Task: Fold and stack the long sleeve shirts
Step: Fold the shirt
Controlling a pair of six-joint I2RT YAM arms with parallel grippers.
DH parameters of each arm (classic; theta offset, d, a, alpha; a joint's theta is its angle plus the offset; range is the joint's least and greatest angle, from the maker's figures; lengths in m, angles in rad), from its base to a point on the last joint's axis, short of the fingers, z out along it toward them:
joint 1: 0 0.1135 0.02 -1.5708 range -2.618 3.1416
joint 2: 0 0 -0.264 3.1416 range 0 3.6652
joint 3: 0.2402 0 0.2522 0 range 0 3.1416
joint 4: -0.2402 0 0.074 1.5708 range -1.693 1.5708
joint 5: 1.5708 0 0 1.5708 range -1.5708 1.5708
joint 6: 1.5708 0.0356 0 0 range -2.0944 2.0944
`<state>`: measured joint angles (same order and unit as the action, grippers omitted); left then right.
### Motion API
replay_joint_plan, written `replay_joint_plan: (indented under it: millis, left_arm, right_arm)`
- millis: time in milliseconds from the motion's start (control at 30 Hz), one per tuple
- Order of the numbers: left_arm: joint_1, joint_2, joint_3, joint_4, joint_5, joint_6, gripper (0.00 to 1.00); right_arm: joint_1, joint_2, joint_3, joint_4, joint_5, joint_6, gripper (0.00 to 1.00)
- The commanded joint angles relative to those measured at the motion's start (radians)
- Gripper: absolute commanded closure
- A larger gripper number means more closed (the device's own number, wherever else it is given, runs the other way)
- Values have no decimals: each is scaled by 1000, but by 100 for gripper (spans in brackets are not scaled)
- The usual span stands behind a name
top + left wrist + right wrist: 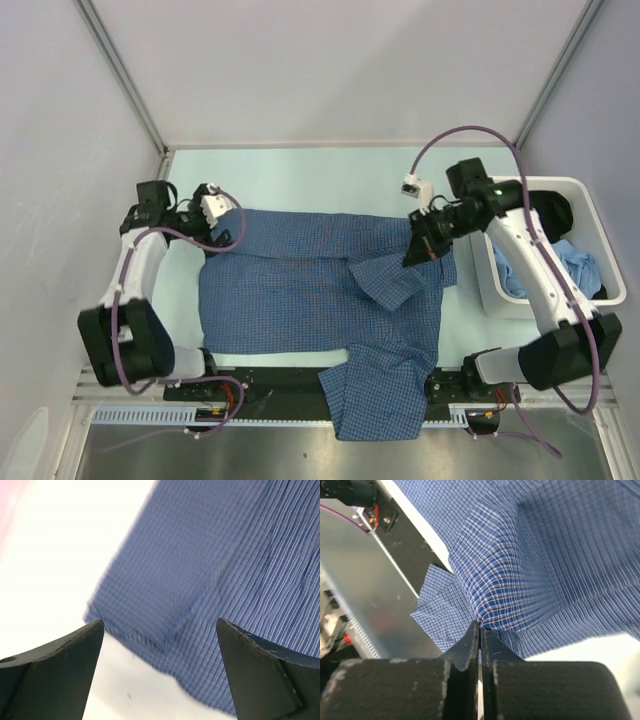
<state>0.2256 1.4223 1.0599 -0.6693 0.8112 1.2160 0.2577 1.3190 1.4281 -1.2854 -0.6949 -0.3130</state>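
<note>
The dark-blue checked long sleeve shirt [320, 290] lies spread across the table, one sleeve hanging over the near edge. My right gripper [418, 252] is shut on a pinched fold of the shirt's right side; the right wrist view shows the shirt [520, 570] bunching at the closed fingertips [480, 627]. My left gripper [215, 232] is open and empty well above the shirt's far left corner, which the left wrist view shows as blue cloth [215, 570] between the wide-apart fingers [160, 630]. Another blue garment [585, 265] lies in the white bin.
A white bin [592, 198] stands at the right side of the table. The light table top [300, 175] runs to the back wall. A black rail and metal frame [280, 390] run along the near edge.
</note>
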Motion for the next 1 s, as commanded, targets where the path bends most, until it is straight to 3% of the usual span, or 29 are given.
replay_joint_plan:
  millis: [0, 200, 333, 400, 433, 600, 767, 967]
  left_arm:
    - [-84, -187, -83, 104, 157, -197, 1]
    - [-285, -402, -280, 269, 65, -386, 1]
    - [-561, -644, -471, 528, -105, -506, 1]
    - [-673, -668, -547, 660, -245, -544, 0]
    - [-771, -663, -563, 710, -283, -562, 0]
    - [-1017, -461, -517, 954, -550, -677, 1]
    - [-1101, -313, -463, 1131, -616, -710, 1]
    - [-1203, -180, -503, 1350, -763, -598, 1]
  right_arm:
    - [41, 132, -2, 152, -83, 44, 100]
    - [46, 281, 48, 286, -193, 158, 100]
    - [45, 374, 64, 366, -284, 281, 100]
    - [46, 397, 77, 412, -308, 342, 100]
    - [48, 408, 83, 425, -328, 365, 100]
    - [51, 460, 115, 485, -345, 474, 100]
    - [37, 474, 89, 526, -359, 552, 100]
    - [12, 473, 26, 620, -460, 690, 100]
